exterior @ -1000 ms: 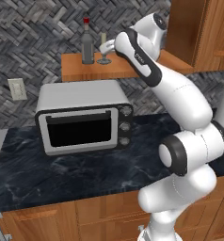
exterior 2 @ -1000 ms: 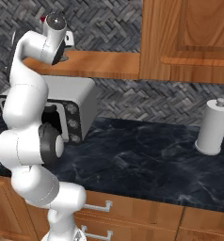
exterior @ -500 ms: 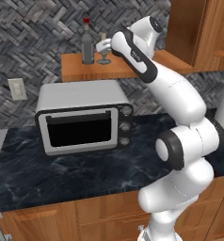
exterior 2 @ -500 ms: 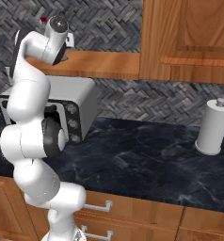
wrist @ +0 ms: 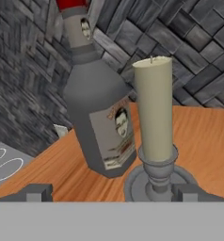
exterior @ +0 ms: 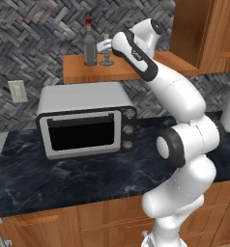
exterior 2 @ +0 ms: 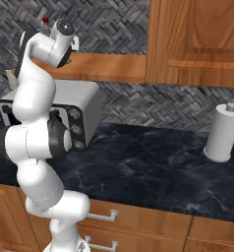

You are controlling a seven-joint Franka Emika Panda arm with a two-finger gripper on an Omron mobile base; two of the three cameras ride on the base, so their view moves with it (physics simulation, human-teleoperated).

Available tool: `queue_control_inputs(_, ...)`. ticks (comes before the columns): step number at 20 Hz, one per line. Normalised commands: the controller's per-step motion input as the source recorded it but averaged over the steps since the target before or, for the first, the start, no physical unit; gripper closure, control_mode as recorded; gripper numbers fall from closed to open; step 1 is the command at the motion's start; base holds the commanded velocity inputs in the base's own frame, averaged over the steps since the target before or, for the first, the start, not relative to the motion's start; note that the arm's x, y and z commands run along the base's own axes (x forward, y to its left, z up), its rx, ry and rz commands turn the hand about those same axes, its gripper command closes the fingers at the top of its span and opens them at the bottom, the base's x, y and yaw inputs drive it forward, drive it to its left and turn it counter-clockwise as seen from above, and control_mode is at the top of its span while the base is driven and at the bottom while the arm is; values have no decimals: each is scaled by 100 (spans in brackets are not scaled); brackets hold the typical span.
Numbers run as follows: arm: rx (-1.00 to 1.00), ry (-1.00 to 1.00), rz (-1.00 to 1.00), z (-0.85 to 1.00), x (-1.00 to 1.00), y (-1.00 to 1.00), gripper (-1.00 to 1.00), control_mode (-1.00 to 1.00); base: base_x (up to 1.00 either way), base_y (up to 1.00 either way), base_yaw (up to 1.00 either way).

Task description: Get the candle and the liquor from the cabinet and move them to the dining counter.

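Candle (wrist: 153, 109) upright on cabinet (exterior: 131, 67) shelf, just beside liquor (wrist: 97, 110). Gripper (wrist: 111, 190) jaws spread wide, empty, base between the 2 tips. Risk: off-centre closing tips candle into bottle.

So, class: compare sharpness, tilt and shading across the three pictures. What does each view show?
Hand view: the candle looks crisp, the liquor bottle leans because of close-up perspective, and the wall at left smears. Left base view: flat, even light, with no clear shadow under the microwave. Right base view: the paper towel roll is softly shaded, without glare.
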Motion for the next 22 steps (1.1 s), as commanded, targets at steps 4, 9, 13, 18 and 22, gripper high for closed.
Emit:
queue_control_inputs(4, 0, 9, -1, 0, 16, 0, -100, -100, 0, 0, 0)
queue_control_inputs(9, 0, 6, 0, 0, 20, 0, -100, -100, 0, 0, 0)
queue_control_inputs(13, 0, 1, 0, 0, 18, 0, -100, -100, 0, 0, 0)
queue_control_inputs(18, 0, 0, 0, -6, 16, 6, -100, -100, 0, 0, 0)
queue_control_inputs(22, 0, 0, 0, -5, 18, 4, -100, -100, 0, 0, 0)
